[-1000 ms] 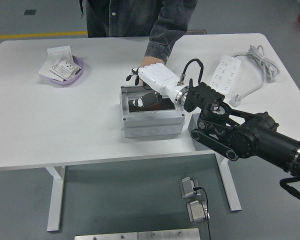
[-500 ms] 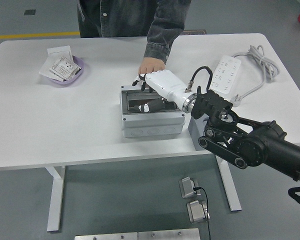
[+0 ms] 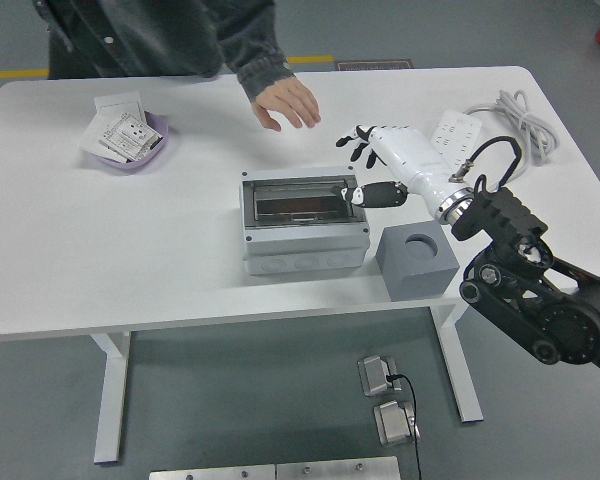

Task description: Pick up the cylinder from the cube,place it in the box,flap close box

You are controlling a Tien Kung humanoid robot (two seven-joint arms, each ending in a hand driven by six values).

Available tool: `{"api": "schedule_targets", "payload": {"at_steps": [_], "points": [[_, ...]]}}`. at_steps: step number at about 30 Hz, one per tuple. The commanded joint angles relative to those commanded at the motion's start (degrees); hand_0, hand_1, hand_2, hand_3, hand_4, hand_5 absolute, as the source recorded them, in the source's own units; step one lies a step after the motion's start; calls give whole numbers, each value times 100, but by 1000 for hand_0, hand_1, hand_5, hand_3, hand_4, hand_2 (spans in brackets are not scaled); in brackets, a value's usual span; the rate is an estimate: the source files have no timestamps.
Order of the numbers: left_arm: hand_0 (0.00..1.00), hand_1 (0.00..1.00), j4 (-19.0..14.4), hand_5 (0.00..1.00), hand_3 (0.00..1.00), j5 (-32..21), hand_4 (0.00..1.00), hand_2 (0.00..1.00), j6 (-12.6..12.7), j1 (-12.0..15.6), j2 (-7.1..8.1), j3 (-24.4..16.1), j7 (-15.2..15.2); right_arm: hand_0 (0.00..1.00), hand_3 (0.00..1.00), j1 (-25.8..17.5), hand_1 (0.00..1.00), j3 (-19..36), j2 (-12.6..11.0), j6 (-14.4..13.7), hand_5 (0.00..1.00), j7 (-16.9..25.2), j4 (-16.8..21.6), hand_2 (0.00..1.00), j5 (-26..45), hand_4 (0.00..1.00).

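White bench [image 3: 100, 250], grey floor beyond. Right robot hand [image 3: 385, 160] hovers just right of the grey box [image 3: 302, 222], fingers spread, holding nothing. Box flap looks down; cylinder not visible. Grey cube [image 3: 415, 262] beside box. Person's hand [image 3: 288, 103] hovers at far side.

Bright, even overhead light on a white table [image 3: 100, 260], which looks slightly washed out. Shadows are soft and faint, the clearest beside the grey cube [image 3: 417, 262]. The picture is sharp except for slight blur on a person's hand [image 3: 288, 103].
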Motion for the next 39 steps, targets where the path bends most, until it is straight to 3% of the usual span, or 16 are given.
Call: {"api": "schedule_targets", "payload": {"at_steps": [6, 9, 18, 25, 31, 39], "points": [[781, 778, 0, 79, 587, 51, 702, 750, -9, 46, -9, -92, 25, 500, 726, -823, 443, 1174, 106, -91, 407, 72, 732, 566, -85, 853], [781, 778, 0, 79, 587, 23, 702, 750, -10, 46, -13, -64, 11, 500, 726, -1188, 443, 1709, 208, -202, 407, 198, 916, 566, 85, 853], [781, 778, 0, 79, 587, 41, 703, 750, -20, 63, 20, -72, 37, 492, 725, -2229, 437, 3206, 534, -569, 411, 1037, 802, 561, 1337, 851], [781, 778, 0, 79, 587, 10, 702, 750, -26, 78, 51, -34, 56, 493, 724, -2529, 436, 4103, 908, -507, 414, 1526, 655, 559, 2539, 851], [781, 778, 0, 79, 587, -32, 703, 750, -26, 60, 77, 16, 54, 517, 714, -2621, 440, 4311, 1013, -346, 417, 1735, 563, 560, 3369, 853], [781, 778, 0, 79, 587, 7, 703, 750, -21, 82, 69, -16, 85, 533, 713, -2630, 446, 4032, 1138, 174, 463, 2007, 490, 568, 4628, 872]]}}
